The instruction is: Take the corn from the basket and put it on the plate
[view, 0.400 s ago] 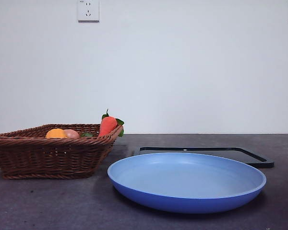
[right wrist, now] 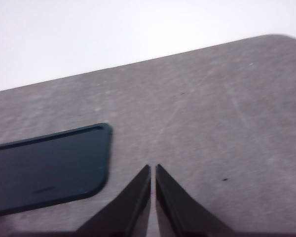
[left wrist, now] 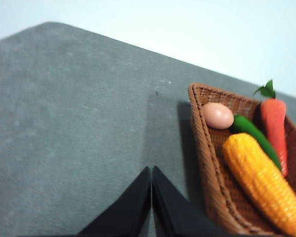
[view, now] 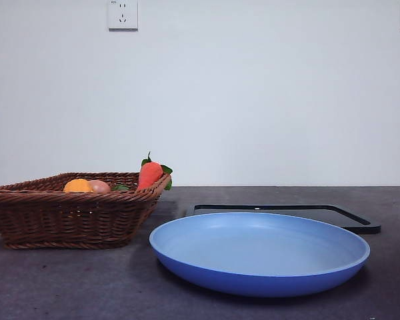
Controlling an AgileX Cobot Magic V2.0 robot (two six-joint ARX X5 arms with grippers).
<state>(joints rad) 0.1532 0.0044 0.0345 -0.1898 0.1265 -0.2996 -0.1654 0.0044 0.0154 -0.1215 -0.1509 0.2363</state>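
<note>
The corn (left wrist: 264,183) lies lengthwise in the brown wicker basket (left wrist: 203,153), its orange-yellow tip just showing over the rim in the front view as corn (view: 77,186) in the basket (view: 67,217) at the left. The blue plate (view: 260,252) sits empty at the front centre-right. My left gripper (left wrist: 151,173) is shut with nothing in it, above bare table beside the basket's outer side. My right gripper (right wrist: 153,170) is shut too, over bare table near the black tray's corner. Neither arm shows in the front view.
In the basket with the corn lie a pinkish egg (left wrist: 218,115), a green vegetable (left wrist: 256,137) and a red-orange carrot (left wrist: 275,129) with green leaves. A flat black tray (view: 300,215) lies behind the plate. A white wall closes the table's far edge.
</note>
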